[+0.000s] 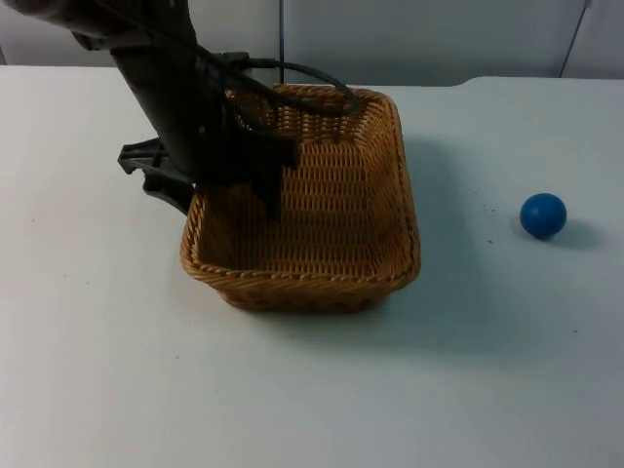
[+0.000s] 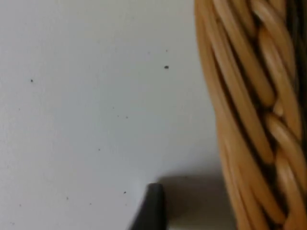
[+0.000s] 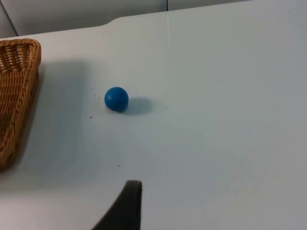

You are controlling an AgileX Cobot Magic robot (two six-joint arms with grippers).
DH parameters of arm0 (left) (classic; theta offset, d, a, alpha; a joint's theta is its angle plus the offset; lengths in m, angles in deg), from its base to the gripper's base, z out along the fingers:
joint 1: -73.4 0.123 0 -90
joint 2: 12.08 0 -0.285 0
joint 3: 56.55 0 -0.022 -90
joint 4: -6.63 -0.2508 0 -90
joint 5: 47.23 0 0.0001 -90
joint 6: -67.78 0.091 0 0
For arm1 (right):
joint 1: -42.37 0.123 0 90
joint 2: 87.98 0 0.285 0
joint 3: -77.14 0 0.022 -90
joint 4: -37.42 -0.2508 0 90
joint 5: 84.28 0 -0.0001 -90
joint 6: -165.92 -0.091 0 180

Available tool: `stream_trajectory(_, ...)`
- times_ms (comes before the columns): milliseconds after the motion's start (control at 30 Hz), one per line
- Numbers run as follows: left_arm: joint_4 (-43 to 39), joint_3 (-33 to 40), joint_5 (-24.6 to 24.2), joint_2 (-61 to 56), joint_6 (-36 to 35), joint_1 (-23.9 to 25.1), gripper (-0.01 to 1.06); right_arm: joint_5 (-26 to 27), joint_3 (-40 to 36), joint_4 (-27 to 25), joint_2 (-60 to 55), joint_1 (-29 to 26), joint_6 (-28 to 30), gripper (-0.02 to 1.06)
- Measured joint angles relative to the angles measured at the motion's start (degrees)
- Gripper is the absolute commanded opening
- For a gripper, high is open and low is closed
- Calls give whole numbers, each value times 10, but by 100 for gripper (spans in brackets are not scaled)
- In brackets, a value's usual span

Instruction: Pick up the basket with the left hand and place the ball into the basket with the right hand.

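The basket [image 1: 322, 219] sits mid-worktop [image 1: 97, 390], nearer the far edge. The left tool [image 1: 229, 185] straddles its left rim, 1 finger [image 1: 268, 190] inside and 1 outside; I cannot tell whether it has clamped yet. The ball [image 1: 543, 214] lies well apart toward the right edge, clearly on the right arm's side. The right tool's [image 3: 125, 203] state I cannot tell; it waits back from the ball [image 3: 116, 98].

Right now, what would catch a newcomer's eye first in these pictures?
The woven basket in the middle of the white table stands out first, with the left gripper reaching down at its left rim. Next comes the small blue ball, lying alone on the table to the basket's right. The right gripper hangs above the table, apart from the ball.
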State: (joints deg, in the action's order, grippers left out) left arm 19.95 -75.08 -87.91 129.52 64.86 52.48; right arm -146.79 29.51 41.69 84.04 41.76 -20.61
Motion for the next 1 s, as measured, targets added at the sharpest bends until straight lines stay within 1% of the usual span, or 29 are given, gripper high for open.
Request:
stream_trajectory(33, 0, 0, 0, 0, -4, 0, 13, 0, 0, 0, 0, 0, 0, 105)
stream_trajectory(67, 0, 0, 0, 0, -4, 0, 0, 0, 0, 0, 0, 0, 0, 105)
stream_trajectory(133, 4, -1, 3, 0, -27, 0, 0, 0, 0, 0, 0, 0, 0, 105)
stream_trajectory(233, 7, -3, 3, -1, -36, -1, 0, 0, 0, 0, 0, 0, 0, 105)
stream_trajectory(800, -15, -8, -19, -39, -40, -2, 0, 0, 0, 0, 0, 0, 0, 105)
stream_trajectory(1000, -26, -8, -38, -84, -37, 1, 0, 0, 0, 2, 0, 0, -8, 105)
